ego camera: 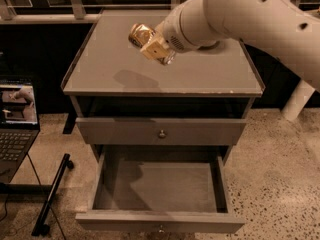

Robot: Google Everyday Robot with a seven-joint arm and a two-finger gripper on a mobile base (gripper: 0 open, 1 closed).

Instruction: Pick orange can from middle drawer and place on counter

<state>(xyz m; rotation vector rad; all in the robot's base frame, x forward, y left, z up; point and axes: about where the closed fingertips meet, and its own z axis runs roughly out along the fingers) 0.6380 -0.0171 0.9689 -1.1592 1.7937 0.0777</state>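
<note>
Camera view — gripper (151, 45) clamps the orange can (138, 34), held above the counter (205, 74)

tan claw (149, 43) above grey counter (200, 74), orange can (138, 34), white arm (250, 14), speckled floor (280, 174)

Looks like a robotics lab, not a home: speckled terrazzo floor (280, 174), open black laptop (15, 129) with loose cables, and a fat white robot arm (250, 14) whose claw (148, 42) hangs over the flat matte grey surface (150, 76), clamped on a coppery-orange drink can (138, 33).
</note>
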